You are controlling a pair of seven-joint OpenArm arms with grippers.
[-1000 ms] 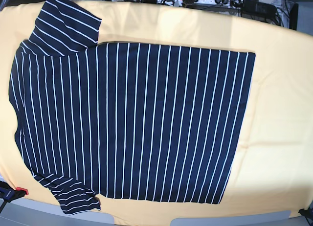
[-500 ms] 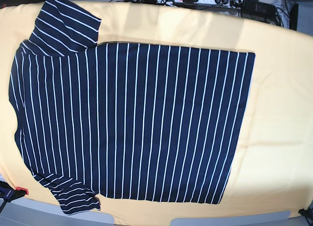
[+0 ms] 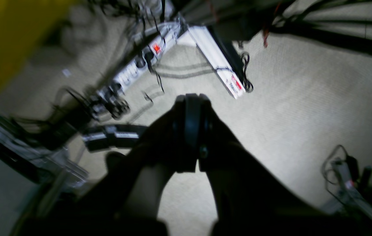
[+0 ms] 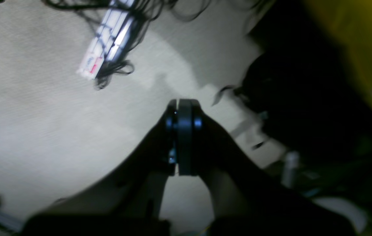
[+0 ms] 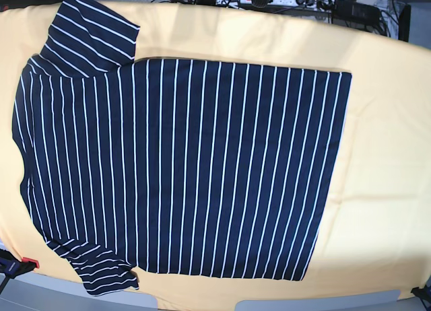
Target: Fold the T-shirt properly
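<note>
Navy cloth with thin white stripes fills most of the base view: the T-shirt (image 5: 182, 166) lies spread flat and unfolded on a yellow cover (image 5: 387, 156), its hem toward that view's right and its shoulders toward the left. One sleeve (image 5: 91, 35) juts out at the top left, the other (image 5: 101, 267) at the bottom left, close to the cover's near edge. Only this view shows the shirt; parts of the arms appear along its top edge, besides a small dark and red bit at the lower left corner that I cannot identify.

Each wrist camera looks away from the shirt, down at pale carpet. From the left wrist, the left gripper (image 3: 191, 101) is seen with its jaws pressed together and nothing between them. Beyond it lie white power strips (image 3: 140, 62) with black cables, and a blurred band of yellow sits in the upper left corner of that picture.

From the right wrist, the right gripper (image 4: 182, 103) is likewise closed tight and empty. Past it a white power strip (image 4: 105, 42) lies among tangled cables, a dark mass fills the right side, and a blur of yellow shows at the upper right.
</note>
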